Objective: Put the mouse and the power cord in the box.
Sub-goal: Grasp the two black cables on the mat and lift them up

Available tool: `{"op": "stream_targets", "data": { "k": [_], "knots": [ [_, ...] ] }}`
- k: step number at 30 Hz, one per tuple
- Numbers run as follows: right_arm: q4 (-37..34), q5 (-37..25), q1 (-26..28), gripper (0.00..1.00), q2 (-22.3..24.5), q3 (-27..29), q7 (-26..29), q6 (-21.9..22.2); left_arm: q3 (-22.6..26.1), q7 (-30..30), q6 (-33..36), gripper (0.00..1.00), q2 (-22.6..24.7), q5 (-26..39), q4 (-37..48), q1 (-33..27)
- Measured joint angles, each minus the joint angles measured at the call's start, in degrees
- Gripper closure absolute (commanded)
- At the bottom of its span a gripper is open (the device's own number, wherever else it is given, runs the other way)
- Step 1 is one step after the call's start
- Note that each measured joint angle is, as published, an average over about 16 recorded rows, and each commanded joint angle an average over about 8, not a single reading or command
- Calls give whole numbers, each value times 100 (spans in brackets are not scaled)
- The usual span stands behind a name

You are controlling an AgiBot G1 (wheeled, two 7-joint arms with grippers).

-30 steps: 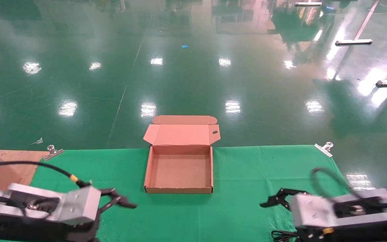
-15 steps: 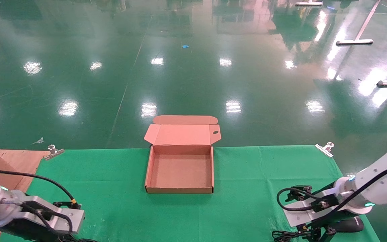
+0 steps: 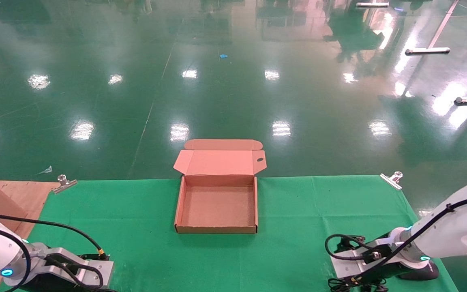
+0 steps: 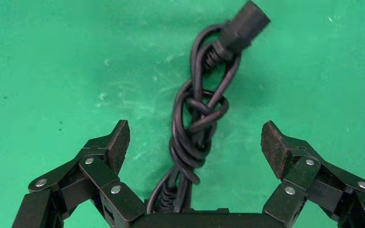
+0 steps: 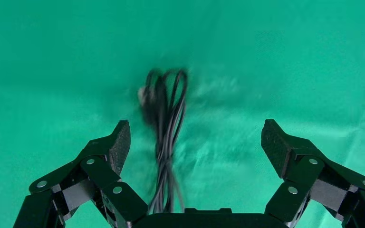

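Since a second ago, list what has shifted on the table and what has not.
Both arms have swung down from pointing inward at the box. The left gripper now hangs open over the power cord near the table's front left; the right gripper hangs open over a thinner cable beside the mouse. Nothing has been gripped. The box has stayed open and empty.

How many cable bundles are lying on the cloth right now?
2. The power cord, knotted, lies below the open left gripper; a thinner bundle lies below the open right gripper. Others may be hidden.
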Motion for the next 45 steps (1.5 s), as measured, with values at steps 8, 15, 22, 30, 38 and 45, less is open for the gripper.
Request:
{"op": "stream_targets", "data": {
  "k": [8, 15, 22, 30, 38, 45],
  "knots": [
    [-726, 132, 98, 62, -164, 71, -554, 137, -73, 326, -112, 60, 160, -114, 588, -49],
    [-1100, 125, 164, 100, -244, 64, -825, 215, -98, 493, -194, 100, 253, -153, 911, -78],
    [-1326, 152, 220, 100, -281, 83, -976, 236, -103, 593, -268, 100, 302, -159, 1107, -113],
    [-1489, 198, 254, 100, -290, 114, -1084, 208, -113, 663, -322, 100, 318, -172, 1243, -125],
    [-1586, 216, 258, 100, -297, 126, -1152, 167, -125, 719, -337, 100, 331, -188, 1316, -102],
    [-1632, 216, 265, 100, -314, 126, -1188, 123, -131, 753, -314, 100, 330, -196, 1352, -93]
  ]
}}
